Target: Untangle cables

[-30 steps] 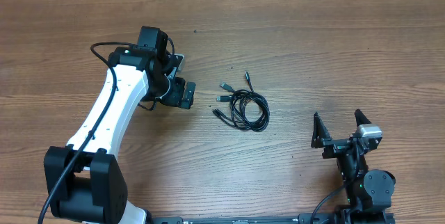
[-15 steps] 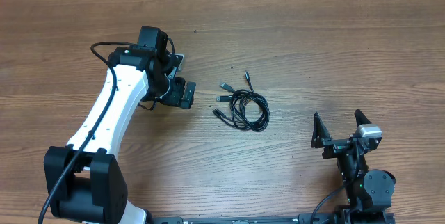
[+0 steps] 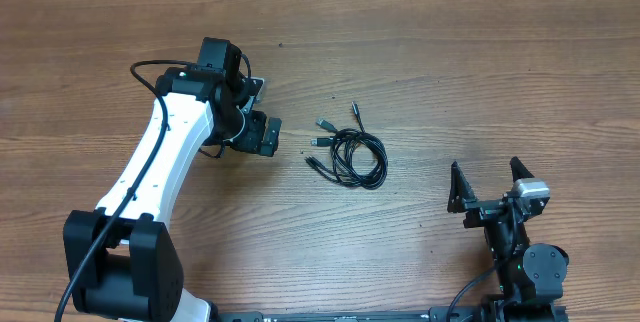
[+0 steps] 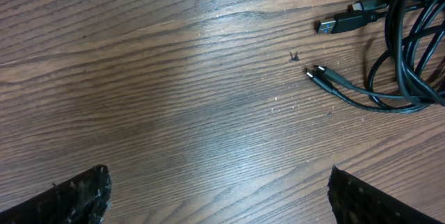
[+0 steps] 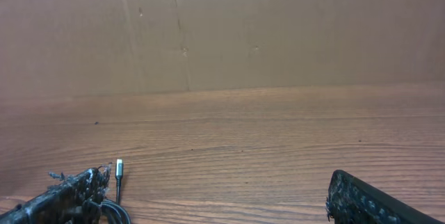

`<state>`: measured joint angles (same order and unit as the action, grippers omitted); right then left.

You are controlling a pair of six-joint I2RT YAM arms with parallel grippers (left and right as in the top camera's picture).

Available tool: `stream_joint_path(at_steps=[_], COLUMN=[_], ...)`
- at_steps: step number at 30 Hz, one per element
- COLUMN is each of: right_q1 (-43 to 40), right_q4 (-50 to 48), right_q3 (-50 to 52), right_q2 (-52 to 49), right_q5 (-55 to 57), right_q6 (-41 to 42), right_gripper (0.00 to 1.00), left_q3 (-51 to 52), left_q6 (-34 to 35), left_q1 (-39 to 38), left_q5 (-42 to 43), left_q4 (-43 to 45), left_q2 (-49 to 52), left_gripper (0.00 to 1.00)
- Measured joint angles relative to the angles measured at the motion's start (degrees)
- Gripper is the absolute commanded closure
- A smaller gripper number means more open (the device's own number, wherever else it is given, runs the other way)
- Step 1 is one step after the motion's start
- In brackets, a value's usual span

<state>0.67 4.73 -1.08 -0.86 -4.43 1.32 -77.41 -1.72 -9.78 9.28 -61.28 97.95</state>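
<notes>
Lying coiled on the bench (image 3: 450, 62), the cables (image 3: 355, 152) sit between the left hand (image 3: 266, 136) and right hand (image 3: 489, 184), both spread, empty.

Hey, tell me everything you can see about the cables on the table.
The cables are thin black cords, seemingly rubber-coated, bundled in a loose, flat coil of overlapping loops near the middle of the wooden table. Several ends stick out from the coil toward the left arm's side, each with a small plug, some silver-tipped. They rest on the wood, and nothing else touches them.
</notes>
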Motion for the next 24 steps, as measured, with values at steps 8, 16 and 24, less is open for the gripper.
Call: stream_joint_path(at_steps=[8, 16, 24], right_q1=[0.00, 0.00, 0.00], right_q4=[0.02, 0.02, 0.02], right_q3=[0.00, 0.00, 0.00], right_q2=[0.00, 0.00, 0.00], right_q5=[-0.02, 0.00, -0.02], right_q6=[0.00, 0.00, 0.00], right_gripper=[0.00, 0.00, 0.00], left_q3=[0.00, 0.00, 0.00], left_q6=[0.00, 0.00, 0.00], left_q1=[-0.15, -0.81, -1.01], left_q5=[0.61, 1.49, 1.51], left_q4=[1.11, 1.14, 1.14], left_q2=[0.00, 0.00, 0.00], left_gripper=[0.00, 0.00, 0.00])
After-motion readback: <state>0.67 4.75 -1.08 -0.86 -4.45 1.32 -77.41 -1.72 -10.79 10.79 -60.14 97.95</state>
